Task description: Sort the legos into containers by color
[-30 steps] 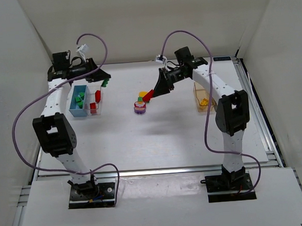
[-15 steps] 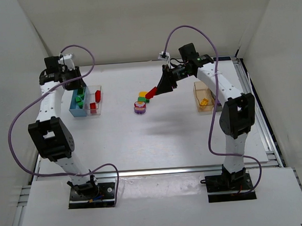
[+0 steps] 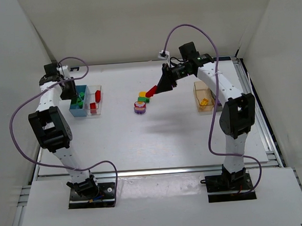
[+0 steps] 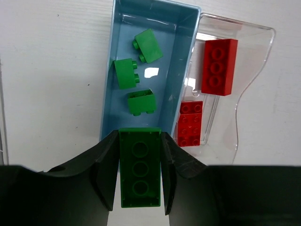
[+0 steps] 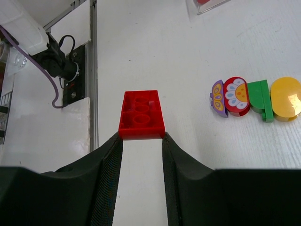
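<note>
Left gripper [image 4: 139, 153]: clamped on green brick [image 4: 139, 174], over blue bin [image 4: 109, 94] end wall, table [image 4: 47, 70] back-left. Release risks rim bounce. Right gripper [image 5: 141, 141]: grips red brick [image 5: 141, 115].

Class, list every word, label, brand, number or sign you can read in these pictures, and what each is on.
None can be read in any view.
Green brick in the left hand, red brick in the right hand: no lettering visible.
Blue bin, clear bin: no labels.
Round flower piece: a picture only, no letters.
</note>
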Tool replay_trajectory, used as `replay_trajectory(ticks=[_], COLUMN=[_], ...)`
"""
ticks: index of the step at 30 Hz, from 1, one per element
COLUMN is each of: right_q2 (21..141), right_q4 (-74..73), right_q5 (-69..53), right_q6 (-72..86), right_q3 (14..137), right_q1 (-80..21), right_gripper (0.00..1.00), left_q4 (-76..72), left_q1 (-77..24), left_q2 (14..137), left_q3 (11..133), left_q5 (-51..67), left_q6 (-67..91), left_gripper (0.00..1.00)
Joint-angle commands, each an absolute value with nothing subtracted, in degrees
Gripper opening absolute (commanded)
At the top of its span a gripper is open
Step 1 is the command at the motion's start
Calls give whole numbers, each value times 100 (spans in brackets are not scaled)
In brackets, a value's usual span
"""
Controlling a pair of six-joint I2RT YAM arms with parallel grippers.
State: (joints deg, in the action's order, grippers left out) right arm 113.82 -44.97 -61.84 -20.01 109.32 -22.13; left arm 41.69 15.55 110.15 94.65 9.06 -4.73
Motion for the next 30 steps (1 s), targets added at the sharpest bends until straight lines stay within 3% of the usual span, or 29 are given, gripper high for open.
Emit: replay_trajectory(ticks=[1, 4, 8, 9, 11, 18, 22, 26, 30], right_q2=[11241, 11320, 11408, 11426, 11470, 11619, 11899, 12400, 12761], right_q4=[-4351, -4316, -4228, -4210, -4140, -3606, -3015, -2787, -2584], right_q5=[-6214, -6223, -6214, -6214, -6135, -5600, -5125, -5001, -5229], right_q6=[-1943, -1872, -1784, -1775, -1732, -1354, -792, -510, -483], right_q3=[11320, 11399, 11505, 11531, 11549, 11575, 11898, 12515, 12937], right_q1=[-2206, -2197, -2206, -2197, -2232, -2452, -2715, -3023, -3278], right_gripper=[0, 0, 0, 0, 0, 0, 0, 0, 0], left_q4=[4236, 4228, 4236, 4228, 4227, 3719, 3244, 3679, 4271], left_q1=[1547, 1556, 1547, 1556, 1564, 1661, 1696, 1600, 1486], left_q2=[11144, 11364, 11557, 11584, 11654, 11190, 10662, 10625, 10916], left_q3=[9764, 9835, 9957, 9967, 10063, 9757, 9431, 9710, 9914], left_q5=[905, 1081, 1099, 1099, 1151, 2407, 3206, 6081, 7855], left_q6=[-563, -545, -571, -571, -589, -291, 165, 263, 272], left_gripper=[18, 22, 41, 49, 53, 86, 86, 79, 77])
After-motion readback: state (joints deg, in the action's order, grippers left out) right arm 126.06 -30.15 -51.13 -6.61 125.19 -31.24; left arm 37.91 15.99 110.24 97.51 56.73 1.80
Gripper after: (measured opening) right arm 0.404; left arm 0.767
